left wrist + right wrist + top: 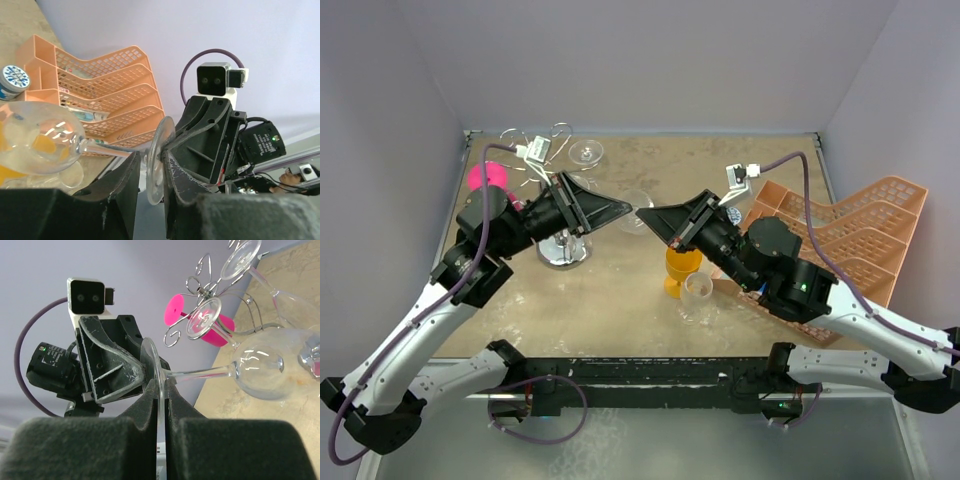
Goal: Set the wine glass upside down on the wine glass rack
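A clear wine glass (636,200) hangs upside down between my two grippers over the middle of the table. My right gripper (161,390) is shut on the rim of its round foot (150,360); the stem and bowl (260,367) point down. My left gripper (150,175) is open astride the same foot (159,155), with a gap on one side. The chrome wine glass rack (560,250) stands at the back left. Its scroll arms (200,290) carry two clear glasses and a pink one (175,310), all upside down.
A peach plastic crate (840,240) lies at the right, also in the left wrist view (100,85). An orange goblet (682,268) and a small clear cup (698,290) stand below the grippers. A blue-and-white lid (12,80) sits by the crate.
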You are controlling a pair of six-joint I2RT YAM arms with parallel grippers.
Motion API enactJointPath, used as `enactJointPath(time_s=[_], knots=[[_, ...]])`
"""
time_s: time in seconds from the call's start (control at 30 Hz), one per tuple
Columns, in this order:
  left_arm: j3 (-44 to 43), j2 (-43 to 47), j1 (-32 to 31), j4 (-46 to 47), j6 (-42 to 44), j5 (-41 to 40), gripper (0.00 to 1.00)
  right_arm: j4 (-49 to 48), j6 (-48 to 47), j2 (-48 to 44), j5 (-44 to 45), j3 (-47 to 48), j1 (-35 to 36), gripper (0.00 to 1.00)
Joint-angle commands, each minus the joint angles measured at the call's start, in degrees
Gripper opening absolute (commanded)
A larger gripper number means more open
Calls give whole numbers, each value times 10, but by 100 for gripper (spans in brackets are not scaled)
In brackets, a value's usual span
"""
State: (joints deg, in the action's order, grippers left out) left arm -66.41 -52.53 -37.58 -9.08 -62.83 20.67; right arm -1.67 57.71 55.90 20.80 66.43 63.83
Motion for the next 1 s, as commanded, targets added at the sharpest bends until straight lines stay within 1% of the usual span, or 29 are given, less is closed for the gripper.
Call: enactJointPath(time_s=[0.0, 0.03, 0.07, 0.1, 0.23, 0.33, 0.37, 0.4, 0.47, 0.53, 0.57, 0.63, 0.7, 0.83, 0.9, 0.97], knots=[[-1, 0, 0, 52, -26, 21, 17, -66, -21, -2, -16, 8, 1, 0], [-1, -1, 0, 58, -29, 23, 14, -66, -21, 0, -18, 8, 1, 0], [-1, -1, 0, 64, -31, 27, 9, -66, -21, 0, -19, 8, 1, 0], [-1, -2, 0, 71, -35, 30, 0, -65, -21, 0, -19, 7, 0, 0], [-5, -7, 0, 104, -51, 43, 0, -67, -18, -4, -22, 5, 0, 1], [-27, -17, 0, 116, -54, 41, 0, -67, -16, -10, -22, 5, 0, 25], [-38, -22, 0, 119, -53, 41, 0, -68, -17, -12, -20, 5, 0, 31], [-52, -30, 0, 121, -50, 39, 0, -67, -19, -15, -16, 5, 0, 39], [-90, -47, 0, 126, -40, 34, 0, -70, -27, -21, -12, 1, 1, 51], [-133, -73, 0, 123, -23, 31, 0, -103, -62, -32, -22, -16, 0, 59], [-153, -89, 0, 121, -13, 26, 0, -123, -64, -39, -30, -26, 0, 62], [-191, -115, 0, 121, 6, 17, 0, -141, -64, -53, -36, -41, 0, 66], [-230, -151, 1, 100, 32, 5, 0, -148, -64, -68, -29, -51, 0, 68], [-308, -209, 10, 56, 71, -22, 0, -149, -69, -90, -17, -59, 0, 70], [-333, -230, 32, 56, 69, -24, 0, -148, -71, -94, -15, -61, 0, 71], [-354, -250, 71, 71, 55, -12, 0, -147, -75, -94, -14, -61, 1, 71]])
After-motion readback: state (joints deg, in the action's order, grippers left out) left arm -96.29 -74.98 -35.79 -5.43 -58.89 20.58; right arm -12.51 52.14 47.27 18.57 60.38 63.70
